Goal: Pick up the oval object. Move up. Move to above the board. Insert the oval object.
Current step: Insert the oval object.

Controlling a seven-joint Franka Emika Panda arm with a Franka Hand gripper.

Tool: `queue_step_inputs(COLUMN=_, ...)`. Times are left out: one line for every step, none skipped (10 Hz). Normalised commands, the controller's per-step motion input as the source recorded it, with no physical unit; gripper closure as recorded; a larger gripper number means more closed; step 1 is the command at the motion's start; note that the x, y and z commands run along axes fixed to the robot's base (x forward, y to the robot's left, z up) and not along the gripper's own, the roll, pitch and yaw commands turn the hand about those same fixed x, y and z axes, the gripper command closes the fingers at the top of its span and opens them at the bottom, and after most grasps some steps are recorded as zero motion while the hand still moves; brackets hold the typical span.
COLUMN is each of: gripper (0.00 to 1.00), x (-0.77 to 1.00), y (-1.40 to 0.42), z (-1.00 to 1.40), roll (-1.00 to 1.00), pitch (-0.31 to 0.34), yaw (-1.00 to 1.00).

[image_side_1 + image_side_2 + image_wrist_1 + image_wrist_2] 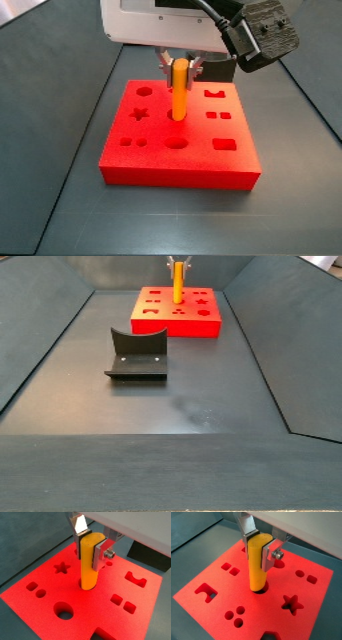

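Here the end effector [89, 543] stands directly above the centre of the board [40, 571], its flat silver fingers [101, 552] clamped on the upper end of the oval object [88, 564], which hangs upright with its lower tip just entering the board's central hole, as both wrist views show. In a side view the oval object [178, 90] rises vertically from the middle of the board [181, 165], with the wrist housing and camera mount immediately above it; the arm points straight down. The main risk, judged from this pose, is jamming: if the peg's long cross-section is slightly rotated against the oval slot, or the tip rides on the slot's edge, downward force could wedge it, tilt it in the grip, or shift the board. Releasing before the peg seats could leave it leaning. The fixture [138, 353] stands on the floor well apart from the board [177, 322], behind it in one side view.
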Motion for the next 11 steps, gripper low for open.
queue_step_inputs(gripper=1.0, x=-0.18, y=0.0, z=-0.17, roll=0.0, pitch=-0.034, yaw=0.0)
queue_step_inputs(gripper=1.0, x=-0.19, y=0.0, z=-0.17, roll=0.0, pitch=-0.044, yaw=0.01)
queue_step_inputs(gripper=1.0, x=-0.14, y=0.0, z=-0.3, roll=0.0, pitch=-0.02, yaw=0.13)
queue_step_inputs(gripper=1.0, x=0.0, y=0.0, z=-0.58, roll=0.01, pitch=0.0, yaw=0.21)
queue_step_inputs(gripper=1.0, x=0.1, y=-0.04, z=-0.85, roll=0.22, pitch=0.0, yaw=0.24)
queue_step_inputs(gripper=1.0, x=0.19, y=-0.13, z=-0.93, roll=0.18, pitch=0.0, yaw=0.24)
queue_step_inputs(gripper=1.0, x=0.17, y=-0.25, z=-1.0, roll=0.12, pitch=0.0, yaw=0.27)
queue_step_inputs(gripper=1.0, x=0.18, y=-0.25, z=-1.0, roll=0.11, pitch=0.0, yaw=0.26)
queue_step_inputs(gripper=1.0, x=0.22, y=-0.24, z=-1.0, roll=0.06, pitch=0.01, yaw=0.0)
queue_step_inputs(gripper=1.0, x=0.16, y=-0.12, z=-1.0, roll=0.04, pitch=0.071, yaw=-0.18)
queue_step_inputs(gripper=1.0, x=0.09, y=-0.04, z=-0.88, roll=0.0, pitch=0.147, yaw=-0.31)
